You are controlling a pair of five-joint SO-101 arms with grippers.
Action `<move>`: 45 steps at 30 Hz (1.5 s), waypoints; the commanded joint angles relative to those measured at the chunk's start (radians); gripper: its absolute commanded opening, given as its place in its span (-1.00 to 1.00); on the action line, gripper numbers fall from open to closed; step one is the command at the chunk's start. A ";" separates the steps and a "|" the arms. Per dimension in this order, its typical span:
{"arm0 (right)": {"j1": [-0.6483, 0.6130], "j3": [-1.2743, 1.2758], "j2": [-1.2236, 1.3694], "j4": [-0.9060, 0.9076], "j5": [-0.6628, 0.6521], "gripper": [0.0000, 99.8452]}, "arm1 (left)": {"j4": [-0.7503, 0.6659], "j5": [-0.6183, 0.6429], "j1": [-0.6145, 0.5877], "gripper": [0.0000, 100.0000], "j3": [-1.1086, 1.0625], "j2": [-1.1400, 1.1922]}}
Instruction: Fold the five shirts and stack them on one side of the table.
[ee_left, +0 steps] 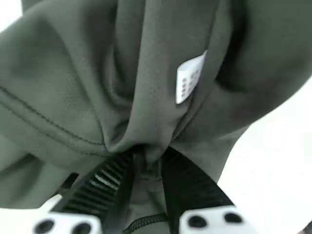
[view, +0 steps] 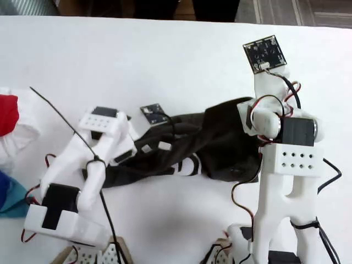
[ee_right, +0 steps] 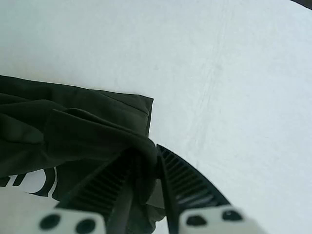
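A dark olive-black shirt (view: 220, 143) with white print lies bunched across the middle of the white table (view: 165, 60), stretched between both arms. My left gripper (ee_left: 146, 158) is shut on a fold of the shirt (ee_left: 97, 97), just below its white care label (ee_left: 189, 78). In the high view the left gripper (view: 142, 147) sits at the shirt's left end. My right gripper (ee_right: 148, 163) is shut on a hem corner of the shirt (ee_right: 73, 131), close above the tabletop. From above, the right arm (view: 278, 124) stands at the shirt's right end.
More shirts are piled at the table's left edge: a red one (view: 7, 113), a white one (view: 19, 137) and a teal-and-blue one (view: 11, 192). A thin black cable (view: 66, 124) crosses above the left arm. Bare white table lies at the back.
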State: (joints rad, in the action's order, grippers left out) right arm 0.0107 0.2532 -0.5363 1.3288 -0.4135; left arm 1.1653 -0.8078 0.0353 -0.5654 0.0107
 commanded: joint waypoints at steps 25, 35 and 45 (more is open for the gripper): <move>-0.007 -0.009 -0.005 -0.012 -0.005 -0.96 | 0.011 -0.035 -0.164 -0.66 0.113 -0.049; -0.008 -0.009 -0.005 -0.012 -0.002 -0.96 | 0.302 -0.038 -0.048 -0.66 0.255 -0.049; -0.007 -0.009 -0.005 -0.012 -0.003 -0.96 | 0.242 -0.041 0.023 -0.66 0.188 -0.041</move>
State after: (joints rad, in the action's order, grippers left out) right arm 0.0107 0.2532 -0.5363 1.3288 -0.4135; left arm 1.4293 -0.8523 0.0460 -0.3598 0.0077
